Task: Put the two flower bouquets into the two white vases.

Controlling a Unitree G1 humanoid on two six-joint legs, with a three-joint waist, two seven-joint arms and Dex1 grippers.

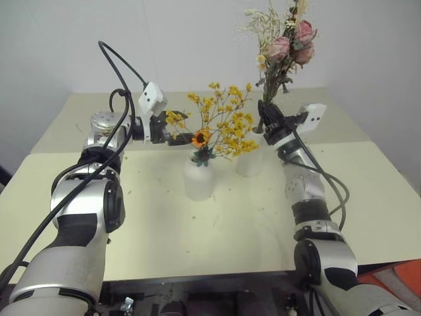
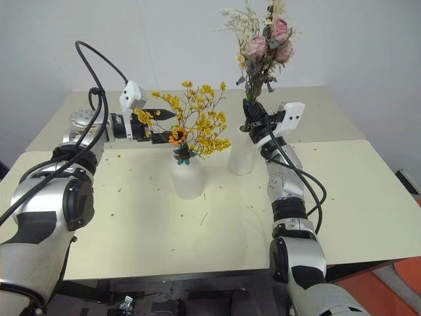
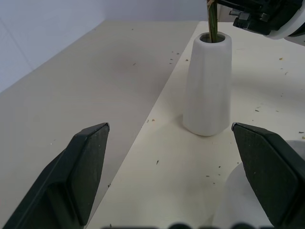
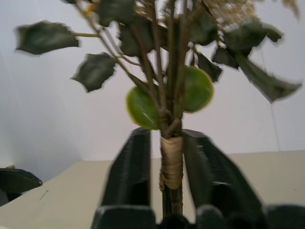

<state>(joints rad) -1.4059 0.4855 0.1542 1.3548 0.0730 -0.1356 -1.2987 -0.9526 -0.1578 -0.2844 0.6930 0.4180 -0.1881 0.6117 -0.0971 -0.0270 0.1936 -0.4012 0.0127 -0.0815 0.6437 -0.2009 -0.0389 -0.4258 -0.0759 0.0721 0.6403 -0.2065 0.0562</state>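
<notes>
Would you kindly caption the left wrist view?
Open left gripper faces the tall white vase holding green stems.

I see a matte white round-bodied vase (image 1: 198,179) holding yellow-orange blossoms with an orange bloom (image 1: 220,125), a white tapered vase (image 3: 208,86), pink roses with green leaves (image 1: 286,45), and a cream tabletop (image 1: 217,224).

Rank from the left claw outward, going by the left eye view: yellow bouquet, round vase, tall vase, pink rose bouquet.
1. Yellow bouquet: its blossoms sit right at the left claw.
2. Round vase: just below and beside the claw.
3. Tall vase: beyond the round one, toward the right arm.
4. Pink rose bouquet: blooms high above the tall vase, stems between the right claw's fingers.
</notes>
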